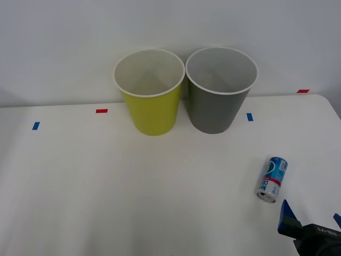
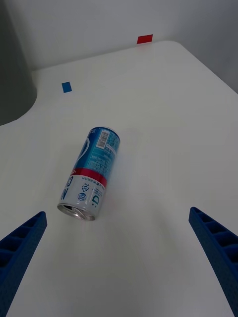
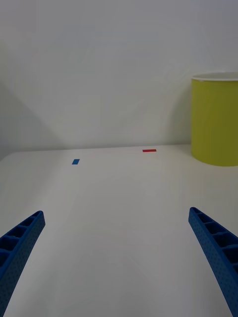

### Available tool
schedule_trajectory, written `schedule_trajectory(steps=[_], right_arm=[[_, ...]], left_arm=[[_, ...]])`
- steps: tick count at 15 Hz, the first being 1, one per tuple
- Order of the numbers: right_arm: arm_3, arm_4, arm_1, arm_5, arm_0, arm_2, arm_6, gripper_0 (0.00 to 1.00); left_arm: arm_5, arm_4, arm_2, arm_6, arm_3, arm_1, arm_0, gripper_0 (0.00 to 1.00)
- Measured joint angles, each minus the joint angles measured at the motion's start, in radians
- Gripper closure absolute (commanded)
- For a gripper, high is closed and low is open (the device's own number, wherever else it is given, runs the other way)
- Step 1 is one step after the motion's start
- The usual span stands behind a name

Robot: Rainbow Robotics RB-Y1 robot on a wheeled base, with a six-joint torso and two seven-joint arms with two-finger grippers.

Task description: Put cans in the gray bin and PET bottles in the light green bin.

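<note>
A small blue and white can (image 1: pixel 272 179) with a red band lies on its side on the white table, front right; its silver end faces my right gripper (image 1: pixel 311 216). That gripper hangs just in front of the can (image 2: pixel 91 172), open, its blue fingers (image 2: pixel 214 247) spread wide and holding nothing. The gray bin (image 1: pixel 219 90) stands upright at the back, right of centre, touching or nearly touching the light green bin (image 1: pixel 150 93) to its left. My left gripper (image 3: pixel 119 257) is open over bare table, with the light green bin (image 3: pixel 215 121) ahead of it. No PET bottles are in view.
Small blue (image 1: pixel 249 116) and red (image 1: pixel 101 111) tape marks dot the table near its back edge. A pale wall rises right behind the bins. The table's rounded right corner (image 2: pixel 173 44) lies beyond the can. Free room stretches across the middle and left of the table.
</note>
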State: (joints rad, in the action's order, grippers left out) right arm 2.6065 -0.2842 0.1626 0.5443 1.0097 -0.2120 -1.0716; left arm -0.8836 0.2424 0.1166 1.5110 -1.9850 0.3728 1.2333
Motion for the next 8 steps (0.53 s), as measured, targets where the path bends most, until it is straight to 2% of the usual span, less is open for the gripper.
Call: schedule_trajectory(steps=[5, 8], right_arm=[[0.011, 0.009, 0.032, 0.27, -0.117, 0.001, 0.017, 0.0], [0.012, 0.078, 0.023, 0.397, -0.213, 0.026, 0.019, 0.0]], left_arm=[[0.0, 0.0, 0.0, 0.0, 0.0, 0.0, 0.0, 0.0], [0.0, 0.0, 0.0, 0.0, 0.0, 0.0, 0.0, 0.0]])
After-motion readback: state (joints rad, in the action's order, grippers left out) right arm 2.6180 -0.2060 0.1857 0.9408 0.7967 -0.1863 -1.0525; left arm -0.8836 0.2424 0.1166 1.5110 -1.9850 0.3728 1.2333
